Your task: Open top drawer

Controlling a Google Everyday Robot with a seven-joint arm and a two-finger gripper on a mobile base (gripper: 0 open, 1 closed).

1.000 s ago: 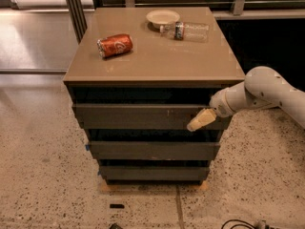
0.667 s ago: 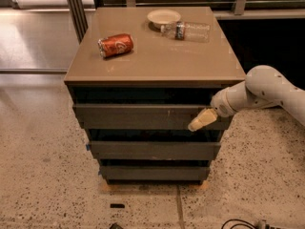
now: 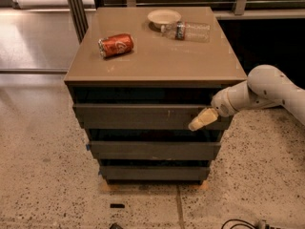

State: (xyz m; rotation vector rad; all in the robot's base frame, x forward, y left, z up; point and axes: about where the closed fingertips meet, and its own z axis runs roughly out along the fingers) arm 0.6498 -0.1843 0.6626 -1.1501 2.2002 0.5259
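Note:
The top drawer point(image 3: 138, 116) is the widest dark grey-brown front of three, right under the tan cabinet top, with small pale scratches right of centre. It stands slightly forward of the cabinet body. My gripper point(image 3: 200, 120) comes in from the right on a white arm; its pale tip lies against the drawer front near its right end. Two narrower dark drawer fronts point(image 3: 152, 150) sit below it.
On the cabinet top point(image 3: 190, 66) lie a red soda can point(image 3: 116, 45) on its side, a pale bowl point(image 3: 164, 17) and a clear plastic bottle point(image 3: 187, 31) on its side. Speckled floor surrounds the cabinet. Cables point(image 3: 243, 223) lie at the bottom right.
The gripper has shifted very slightly along the top drawer's right end. The drawer and the things on top have not visibly moved.

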